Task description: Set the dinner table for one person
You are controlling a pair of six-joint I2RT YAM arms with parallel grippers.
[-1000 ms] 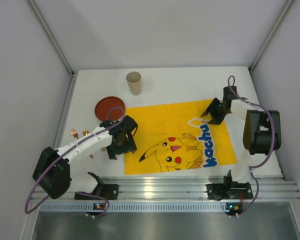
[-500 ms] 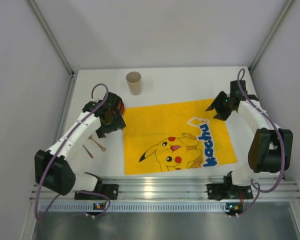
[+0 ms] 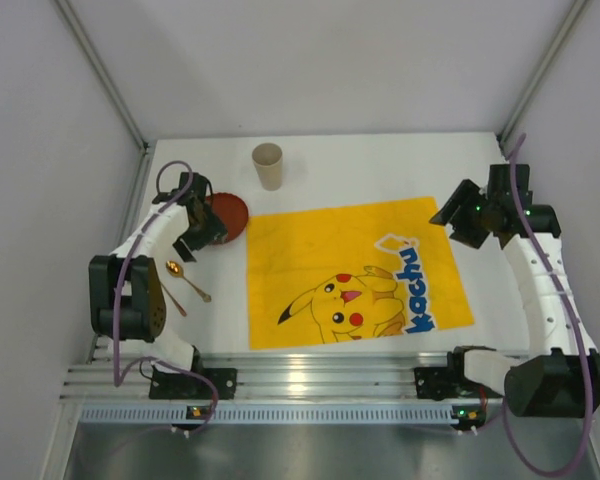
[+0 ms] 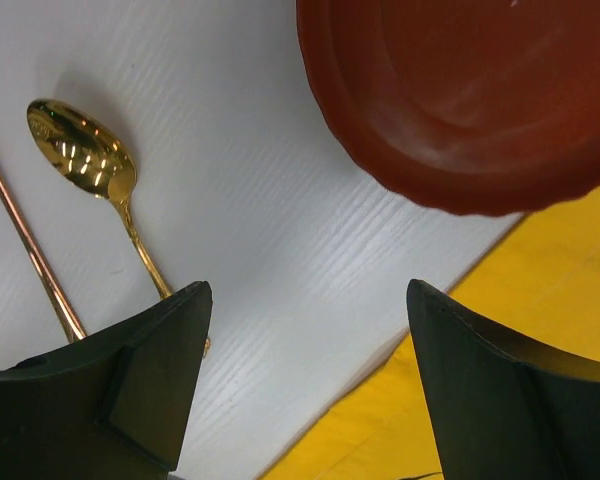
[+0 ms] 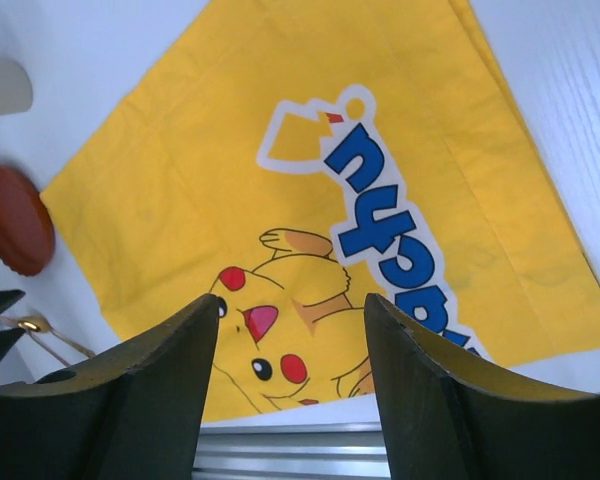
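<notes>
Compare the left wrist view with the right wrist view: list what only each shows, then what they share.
Only the left wrist view clearly shows the thin copper-coloured stick beside the gold spoon. Only the right wrist view shows the Pikachu print, the blue lettering, the beige cup and the aluminium rail. Both show the red plate, the yellow cloth and the white dinner table; the spoon is only a small glint at the right view's edge.

The space is enclosed by plain pale grey panel walls, joined by slanted silver aluminium posts, and is evenly lit.
</notes>
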